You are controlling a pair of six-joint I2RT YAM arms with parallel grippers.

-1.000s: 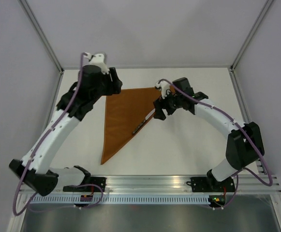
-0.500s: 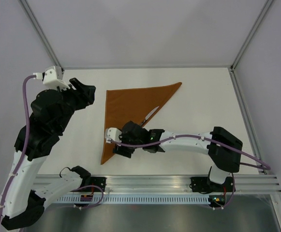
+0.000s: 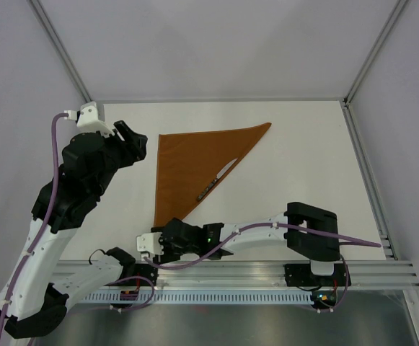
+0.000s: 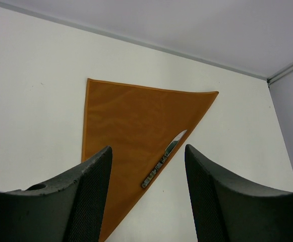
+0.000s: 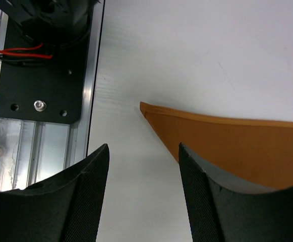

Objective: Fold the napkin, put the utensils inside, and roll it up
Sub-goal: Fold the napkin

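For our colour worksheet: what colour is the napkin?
The napkin is plain rust-orange; clearest in the left wrist view.

- Napkin (image 3: 187,162): no print or label can be read.
- Left arm (image 3: 86,173), right arm (image 3: 310,234) and rail (image 3: 252,272) below the napkin: no brand, number or sign can be read.

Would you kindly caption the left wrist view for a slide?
Open left gripper above the triangle-folded orange napkin, a utensil along its long edge.
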